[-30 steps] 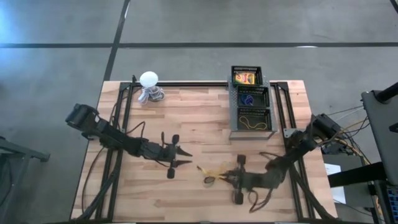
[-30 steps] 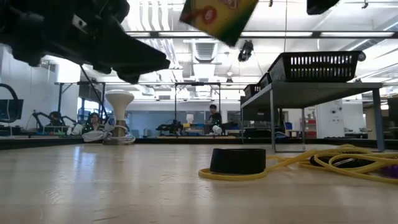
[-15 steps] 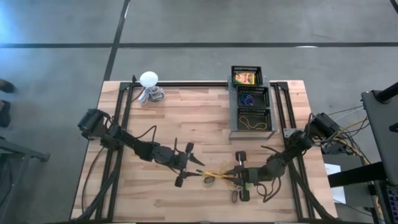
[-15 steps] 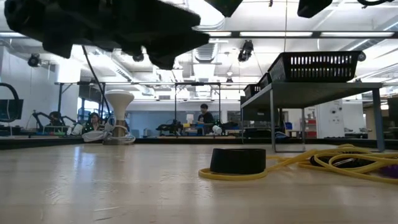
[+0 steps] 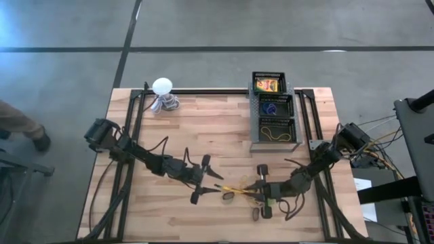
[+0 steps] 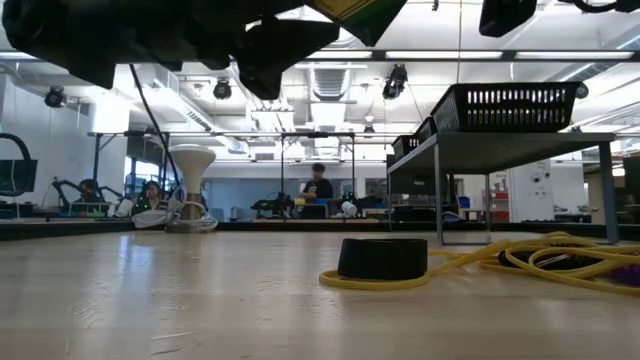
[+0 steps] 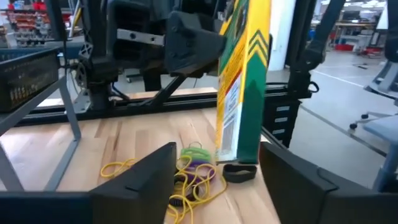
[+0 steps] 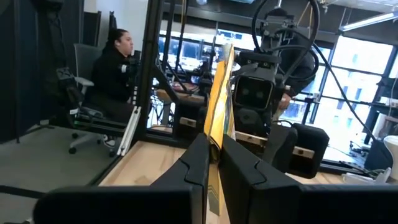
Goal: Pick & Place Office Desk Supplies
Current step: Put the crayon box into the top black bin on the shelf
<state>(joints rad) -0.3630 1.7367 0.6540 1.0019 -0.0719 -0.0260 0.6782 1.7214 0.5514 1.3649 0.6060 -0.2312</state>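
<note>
A yellow-and-green cardboard box (image 7: 239, 93) hangs upright above the table, with my right gripper (image 8: 217, 163) shut on it; the low view shows its corner (image 6: 360, 12) high up. My left gripper (image 7: 217, 149) is open, a finger on either side of the box's lower end; whether it touches the box I cannot tell. Under the box, yellowish rubber bands (image 7: 194, 185), green and purple rings (image 7: 196, 154) and a black ring (image 7: 239, 172) lie on the table. From above the two grippers meet near the front middle, left (image 5: 218, 184) facing right (image 5: 244, 192). My right gripper pinches the box's two broad faces (image 8: 216, 140) between its two fingers (image 8: 196, 163). It comes level from the table's right side. The box stands edge-on past the fingertips, upright and lifted clear of the table.
A grey rack (image 5: 274, 112) at the back right holds three baskets: one with another box, one with a blue ring, one with rubber bands. A white ball-topped object (image 5: 163, 88) stands at the back left. A person (image 5: 20, 125) passes left of the table.
My left gripper has moved toward the table's right and near edges, up to the box in my right gripper. The box has risen a little and stayed upright. The bands and rings on the table have not moved.
</note>
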